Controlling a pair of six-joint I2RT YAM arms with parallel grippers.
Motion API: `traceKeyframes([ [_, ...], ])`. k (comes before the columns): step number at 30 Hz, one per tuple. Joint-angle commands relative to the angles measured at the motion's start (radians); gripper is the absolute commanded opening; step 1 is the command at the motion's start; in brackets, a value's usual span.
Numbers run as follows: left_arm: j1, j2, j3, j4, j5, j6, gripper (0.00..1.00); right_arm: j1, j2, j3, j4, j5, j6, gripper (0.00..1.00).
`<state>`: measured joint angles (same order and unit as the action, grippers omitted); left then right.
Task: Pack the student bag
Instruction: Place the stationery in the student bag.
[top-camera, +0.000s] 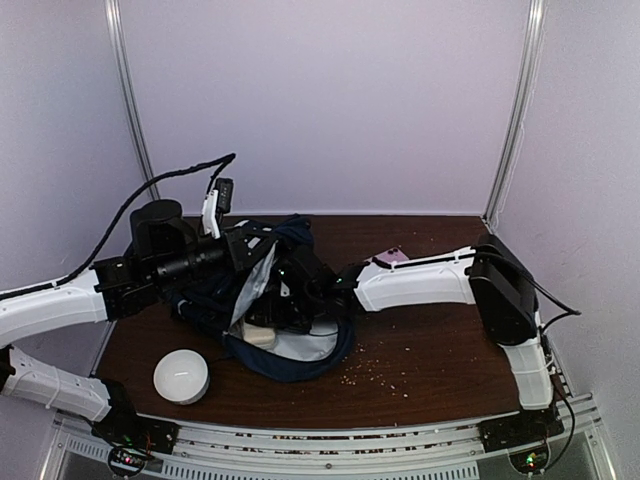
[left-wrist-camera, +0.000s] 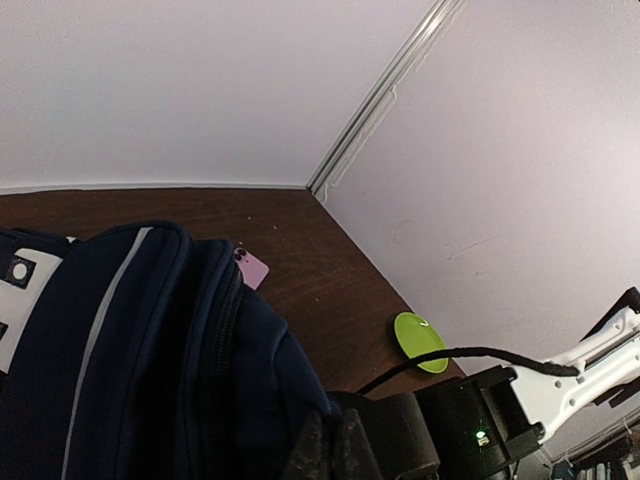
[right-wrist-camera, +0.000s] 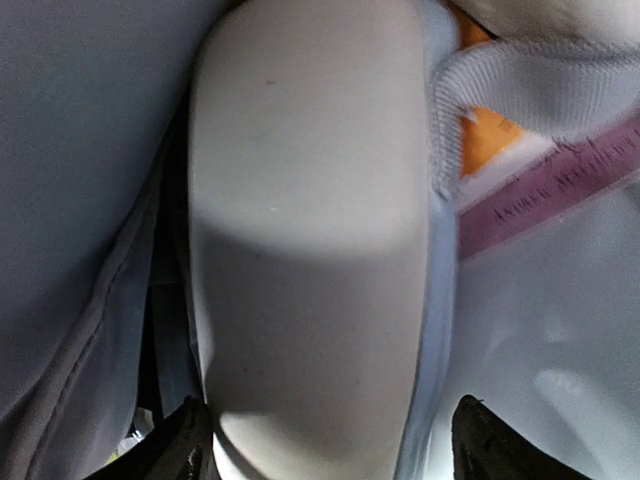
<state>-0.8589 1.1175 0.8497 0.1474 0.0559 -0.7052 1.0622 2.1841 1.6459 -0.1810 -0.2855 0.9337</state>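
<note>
The student bag (top-camera: 300, 345) is a dark navy backpack lying open in the middle of the table, its light grey lining showing. My left gripper (top-camera: 243, 252) is shut on the bag's upper rim and holds it up; in the left wrist view the closed fingers (left-wrist-camera: 335, 445) pinch navy fabric (left-wrist-camera: 150, 350). My right gripper (top-camera: 298, 290) reaches inside the bag. In the right wrist view its jaws (right-wrist-camera: 325, 440) stand wide apart on either side of a smooth white rounded object (right-wrist-camera: 310, 230) lying on the grey lining (right-wrist-camera: 80, 150); there is a gap on the right side.
A white round bowl (top-camera: 181, 377) stands at the front left. A pink flat item (top-camera: 392, 257) lies behind the right arm, also in the left wrist view (left-wrist-camera: 251, 268). A green disc (left-wrist-camera: 420, 342) sits by the right wall. Crumbs (top-camera: 385, 372) dot the front right.
</note>
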Motion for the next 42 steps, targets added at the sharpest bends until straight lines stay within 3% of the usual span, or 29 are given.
traceKeyframes([
  [1, -0.011, -0.026, 0.060, 0.214, 0.015, 0.016, 0.00, -0.007, -0.110, -0.081, 0.125, 0.015, 0.034, 0.84],
  [14, -0.011, -0.011, 0.082, 0.203, 0.009, 0.026, 0.00, -0.010, -0.237, -0.310, 0.274, -0.047, 0.129, 0.84],
  [24, -0.011, 0.001, 0.088, 0.202, 0.017, 0.019, 0.00, 0.000, -0.131, -0.247, 0.275, -0.141, 0.146, 0.83],
  [32, -0.011, 0.002, 0.091, 0.195, 0.024, 0.019, 0.00, 0.003, -0.055, -0.181, 0.197, -0.140, 0.135, 0.70],
  [37, -0.011, 0.002, 0.089, 0.195, 0.025, 0.016, 0.00, -0.001, -0.054, -0.158, 0.099, -0.081, 0.040, 0.58],
  [42, -0.011, -0.001, 0.092, 0.195, 0.034, 0.012, 0.00, -0.029, -0.060, -0.160, 0.002, -0.007, -0.057, 0.53],
])
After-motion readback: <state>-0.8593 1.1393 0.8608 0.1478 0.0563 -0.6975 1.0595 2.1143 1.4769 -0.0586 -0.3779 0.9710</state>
